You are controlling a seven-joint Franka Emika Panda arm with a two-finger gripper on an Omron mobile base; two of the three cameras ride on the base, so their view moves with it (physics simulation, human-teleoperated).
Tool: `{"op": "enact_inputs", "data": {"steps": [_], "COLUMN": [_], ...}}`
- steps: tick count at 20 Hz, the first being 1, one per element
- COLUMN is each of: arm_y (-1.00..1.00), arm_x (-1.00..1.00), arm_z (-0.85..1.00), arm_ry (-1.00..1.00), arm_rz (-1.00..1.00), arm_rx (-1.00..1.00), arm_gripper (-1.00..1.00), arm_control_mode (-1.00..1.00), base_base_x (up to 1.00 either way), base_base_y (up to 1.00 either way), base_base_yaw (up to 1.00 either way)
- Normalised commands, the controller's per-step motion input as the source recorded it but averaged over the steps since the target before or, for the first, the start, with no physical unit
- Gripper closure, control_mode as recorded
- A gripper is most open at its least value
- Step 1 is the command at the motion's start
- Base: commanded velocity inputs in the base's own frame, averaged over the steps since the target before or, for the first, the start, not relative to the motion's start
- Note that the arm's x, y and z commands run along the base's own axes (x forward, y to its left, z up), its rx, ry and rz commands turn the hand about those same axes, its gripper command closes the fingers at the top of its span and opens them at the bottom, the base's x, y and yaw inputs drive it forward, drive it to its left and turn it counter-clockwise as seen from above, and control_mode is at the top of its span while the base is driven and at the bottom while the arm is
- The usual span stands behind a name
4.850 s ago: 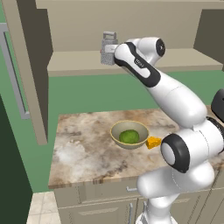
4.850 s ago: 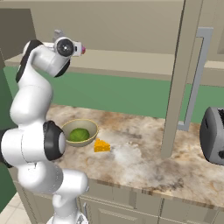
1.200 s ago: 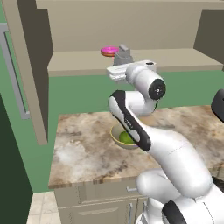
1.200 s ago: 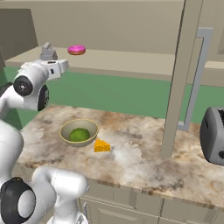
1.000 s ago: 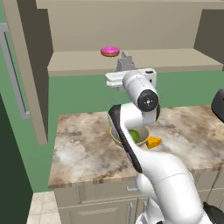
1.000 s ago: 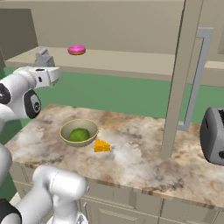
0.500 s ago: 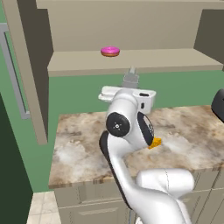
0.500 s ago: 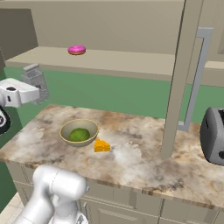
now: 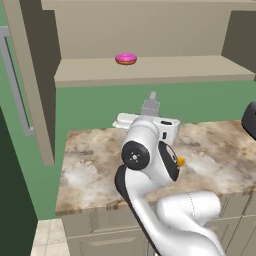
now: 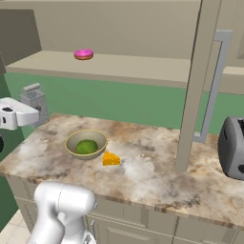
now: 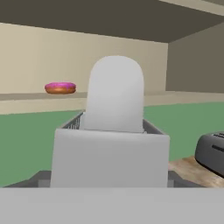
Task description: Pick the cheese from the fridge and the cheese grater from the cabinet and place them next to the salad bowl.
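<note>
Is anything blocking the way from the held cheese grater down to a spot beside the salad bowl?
Nothing visible. The gripper holds the cheese grater above the counter's left end, and the marble between it and the salad bowl is bare; the cheese lies on the bowl's far side.

1 grater (image 10: pixel 34 102), 1 bowl (image 10: pixel 86 143), 1 cheese (image 10: pixel 111 158), 1 donut (image 10: pixel 83 54), 1 toaster (image 10: pixel 232 147)

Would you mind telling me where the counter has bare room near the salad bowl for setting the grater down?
Bare marble lies left of the salad bowl, under the cheese grater held in the gripper, and between the cheese and the cabinet door. It is tight right of the bowl, by the cheese, and near the toaster.
</note>
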Motion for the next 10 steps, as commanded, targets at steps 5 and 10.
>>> {"op": "enact_inputs", "data": {"steps": [5, 10], "arm_y": [0.00, 0.06], "arm_x": [-0.04, 0.00], "arm_z": [-0.58, -0.56], "arm_ry": [0.07, 0.12], "arm_rz": [0.00, -0.02], "arm_rx": [-0.05, -0.03], "arm_gripper": [1.00, 1.00], "arm_control_mode": [-1.00, -1.00], "base_base_x": [0.00, 0.00], "base_base_y": [0.00, 0.00], "base_base_yaw": [0.00, 0.00]}}
